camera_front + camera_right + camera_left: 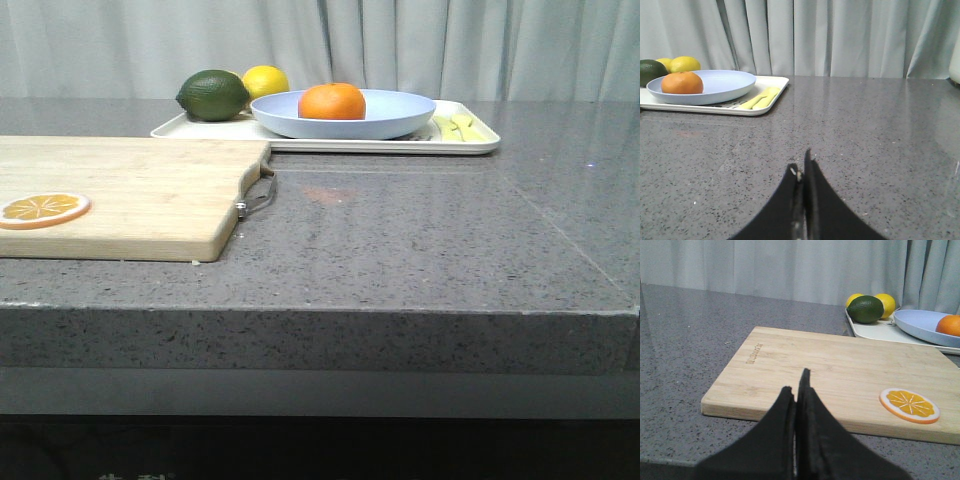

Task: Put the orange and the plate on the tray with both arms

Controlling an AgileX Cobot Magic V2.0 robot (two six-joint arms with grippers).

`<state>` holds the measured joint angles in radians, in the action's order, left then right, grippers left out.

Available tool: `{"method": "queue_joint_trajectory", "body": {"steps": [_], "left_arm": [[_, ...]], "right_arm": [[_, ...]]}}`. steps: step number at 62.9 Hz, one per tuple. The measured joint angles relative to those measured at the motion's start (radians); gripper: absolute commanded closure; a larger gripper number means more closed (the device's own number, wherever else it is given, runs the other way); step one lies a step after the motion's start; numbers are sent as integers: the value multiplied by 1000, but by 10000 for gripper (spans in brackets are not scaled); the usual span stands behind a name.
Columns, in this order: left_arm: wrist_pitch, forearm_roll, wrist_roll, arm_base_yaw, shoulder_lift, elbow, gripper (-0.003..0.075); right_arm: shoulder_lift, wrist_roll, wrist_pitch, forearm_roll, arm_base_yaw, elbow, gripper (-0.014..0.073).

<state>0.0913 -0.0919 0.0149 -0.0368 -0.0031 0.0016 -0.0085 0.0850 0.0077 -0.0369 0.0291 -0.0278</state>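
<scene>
Orange (332, 101) sits in the pale blue plate (395, 118), which rests on the cream tray (478, 143) at twelve o'clock on the bench (420, 240). Left gripper (797, 402) and right gripper (801, 175) both look pinched together, holding nothing.

One orange (332, 101), plate (343, 113), tray (470, 141); two lemons (885, 304).
</scene>
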Motion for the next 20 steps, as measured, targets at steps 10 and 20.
{"method": "queue_joint_trajectory", "body": {"steps": [10,20], "left_arm": [[0,0,0,0,0,0,738],[0,0,0,0,0,0,738]], "right_arm": [[0,2,2,0,0,0,664],[0,2,12,0,0,0,664]]}}
